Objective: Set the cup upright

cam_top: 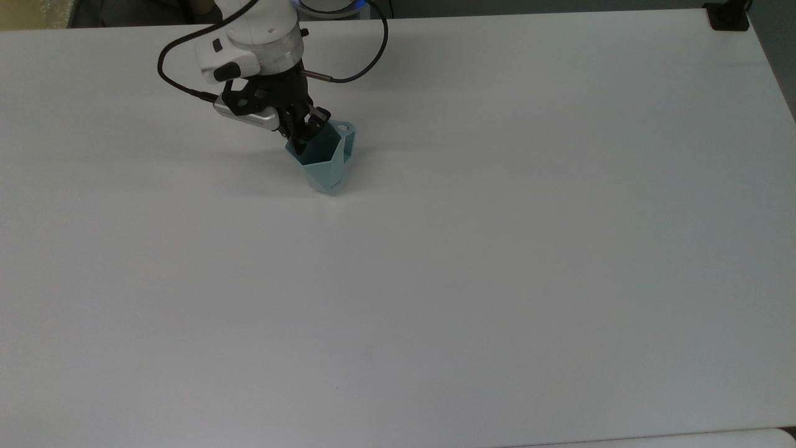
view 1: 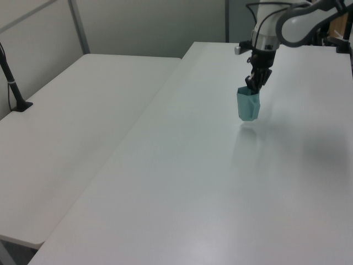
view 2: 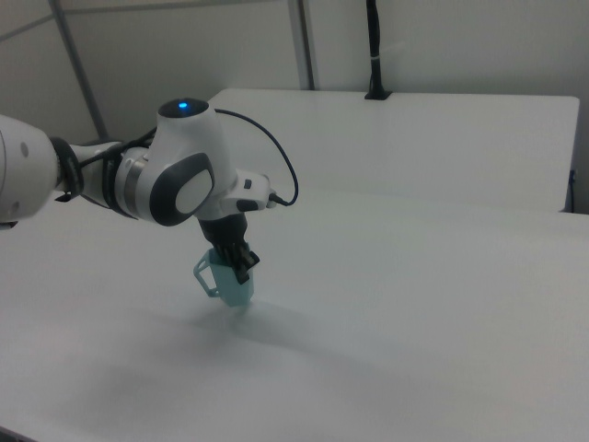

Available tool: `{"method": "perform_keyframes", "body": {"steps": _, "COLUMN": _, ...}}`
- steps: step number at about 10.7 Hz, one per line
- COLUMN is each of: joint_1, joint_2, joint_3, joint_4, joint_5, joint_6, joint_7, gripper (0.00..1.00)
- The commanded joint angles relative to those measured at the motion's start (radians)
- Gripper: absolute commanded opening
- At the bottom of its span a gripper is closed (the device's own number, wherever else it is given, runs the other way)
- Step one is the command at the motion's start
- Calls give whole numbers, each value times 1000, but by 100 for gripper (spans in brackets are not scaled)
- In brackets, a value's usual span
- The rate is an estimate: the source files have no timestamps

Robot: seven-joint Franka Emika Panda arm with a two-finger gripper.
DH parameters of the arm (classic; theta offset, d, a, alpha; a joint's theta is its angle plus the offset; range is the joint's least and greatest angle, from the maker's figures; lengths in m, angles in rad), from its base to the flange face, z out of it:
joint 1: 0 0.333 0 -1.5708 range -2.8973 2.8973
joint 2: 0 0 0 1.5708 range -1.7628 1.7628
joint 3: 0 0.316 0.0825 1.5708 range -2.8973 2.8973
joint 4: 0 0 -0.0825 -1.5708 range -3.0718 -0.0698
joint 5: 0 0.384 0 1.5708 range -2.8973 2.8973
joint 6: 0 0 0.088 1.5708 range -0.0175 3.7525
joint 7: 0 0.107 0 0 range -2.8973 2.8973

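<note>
**Cup held mouth-up, base at the desk**

My claw [cam_top: 305,134] is clamped on the rim of the cup [cam_top: 324,160], one finger inside the mouth and one outside, pinching the wall on the side opposite the handle. In the top view this happens at about eleven o'clock from the middle of the desk [cam_top: 497,249], close to its far edge. I judge the rim grip was chosen because it lets the cup hang with its mouth upward and its narrow base pointing down, which is the pose the task wants.

The cup is pale teal and faceted. Its open mouth faces up, and its small angular handle sticks out at about two o'clock from my claw in the top view. In the left view the cup [view 1: 248,105] hangs straight below my claw [view 1: 255,83], base at or just above the desk; I cannot tell whether it touches. In the right view it [view 2: 230,281] tilts slightly, with a soft shadow beneath.

A black cable [cam_top: 348,62] loops from my wrist, clear of the cup. A second white desk [view 1: 83,110] stands beside mine, edge to edge. Nothing near the cup blocks setting it down.
</note>
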Motion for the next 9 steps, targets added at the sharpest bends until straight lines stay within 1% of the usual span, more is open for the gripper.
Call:
{"method": "perform_keyframes", "body": {"steps": 1, "joint_1": 7, "joint_2": -19, "joint_3": -4, "joint_4": -45, "joint_5": 26, "joint_6": 45, "joint_7": -23, "gripper": 0}}
{"method": "perform_keyframes", "body": {"steps": 7, "joint_1": 23, "joint_2": 7, "joint_3": -4, "joint_4": -41, "joint_5": 26, "joint_6": 42, "joint_7": -20, "gripper": 0}}
{"method": "perform_keyframes", "body": {"steps": 8, "joint_1": 18, "joint_2": 7, "joint_3": -4, "joint_4": -35, "joint_5": 26, "joint_6": 26, "joint_7": -17, "gripper": 24}}
{"method": "perform_keyframes", "body": {"steps": 9, "joint_1": 21, "joint_2": 4, "joint_3": -4, "joint_4": -33, "joint_5": 26, "joint_6": 23, "joint_7": -17, "gripper": 41}}
